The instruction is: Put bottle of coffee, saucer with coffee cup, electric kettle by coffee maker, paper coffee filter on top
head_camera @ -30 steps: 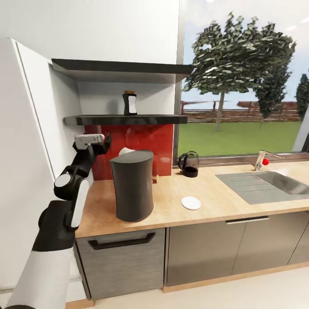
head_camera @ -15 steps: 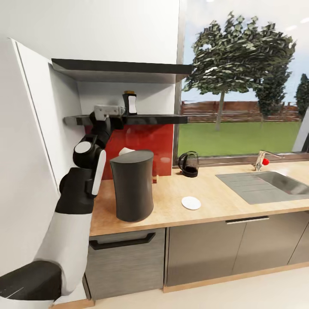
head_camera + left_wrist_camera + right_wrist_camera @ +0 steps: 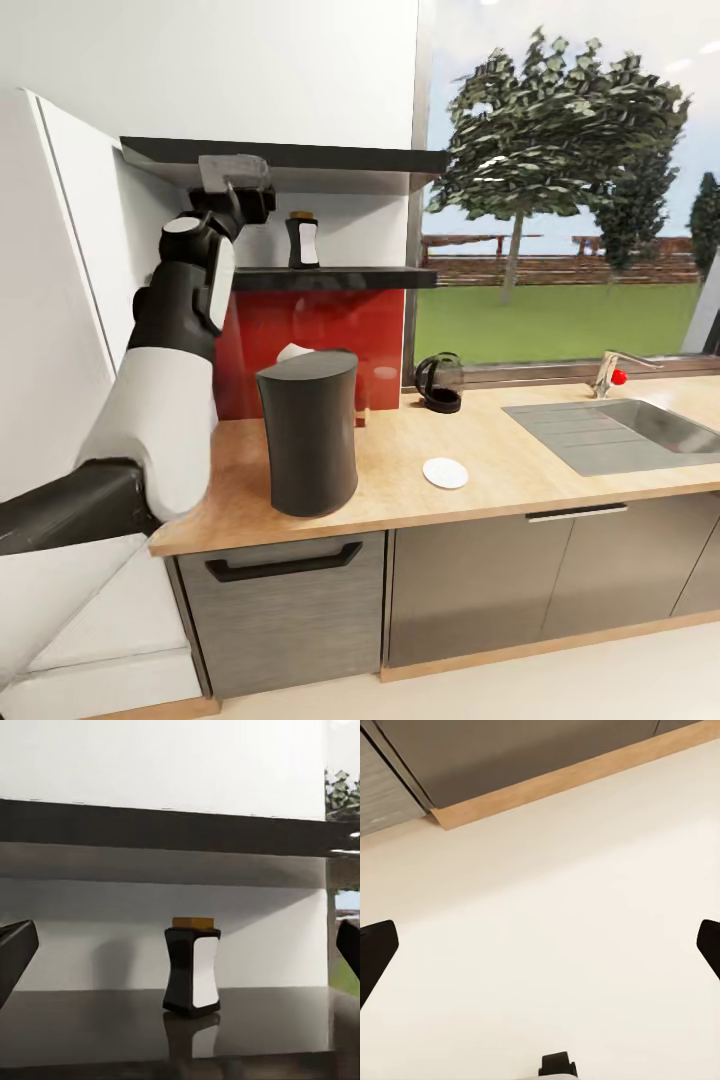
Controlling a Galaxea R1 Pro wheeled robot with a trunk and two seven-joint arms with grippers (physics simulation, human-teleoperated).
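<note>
The bottle of coffee (image 3: 302, 240) stands upright on the kitchen shelf (image 3: 330, 278). My left gripper (image 3: 260, 198) is raised to shelf height, left of the bottle and apart from it. In the left wrist view the bottle of coffee (image 3: 193, 965) stands straight ahead between the open fingertips (image 3: 15, 954). On the kitchen countertop (image 3: 400, 500) stand the coffee maker (image 3: 308, 430), the electric kettle (image 3: 440, 382) by the window and the saucer (image 3: 445, 473). The paper coffee filter (image 3: 292, 352) peeks out behind the coffee maker. The coffee cup is out of view. My right gripper (image 3: 542, 949) hangs open over the floor.
A thicker dark slab (image 3: 300, 155) runs just above my left gripper. A sink (image 3: 620, 430) with a faucet (image 3: 610, 372) is set into the counter at right. A white side wall (image 3: 90, 300) bounds the shelf niche at left.
My left arm has risen from counter height, below the shelf, to shelf height, and its gripper now faces the bottle. The things on the counter and shelf have stayed put.
</note>
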